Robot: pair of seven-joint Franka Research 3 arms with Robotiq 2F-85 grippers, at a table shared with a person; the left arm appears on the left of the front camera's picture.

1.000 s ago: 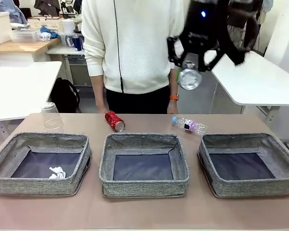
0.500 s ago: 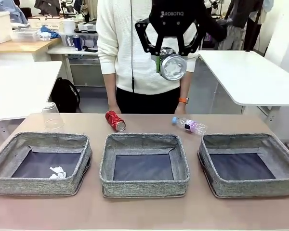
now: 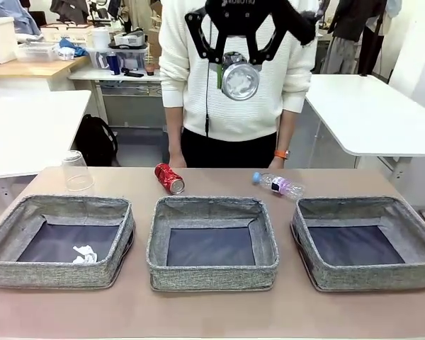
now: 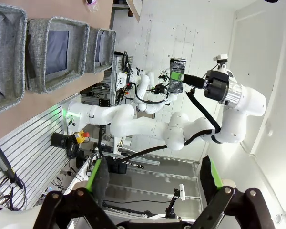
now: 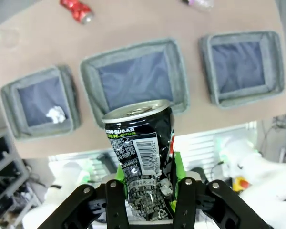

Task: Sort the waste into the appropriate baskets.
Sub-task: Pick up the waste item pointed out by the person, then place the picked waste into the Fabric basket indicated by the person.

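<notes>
Holding black zero-sugar can [image 3: 239, 79] clamped in right gripper [image 3: 238, 69], high up, roughly over middle basket [image 3: 211, 268]; left gripper [image 4: 152, 171] jaws apart, empty. Step: carry-to-bin. Next: lower into a basket other than the one holding the paper wad [image 3: 83, 254], then release.

The brown worktop [image 3: 134, 312] carries a row of grey woven bins: left basket [image 3: 57, 275], middle basket [image 3: 212, 276], right basket [image 3: 368, 278]. Behind them are an upturned clear plastic cup [image 3: 76, 171], a red drink can [image 3: 169, 178] on its side and a small purple-labelled bottle [image 3: 278, 184] lying flat.
</notes>
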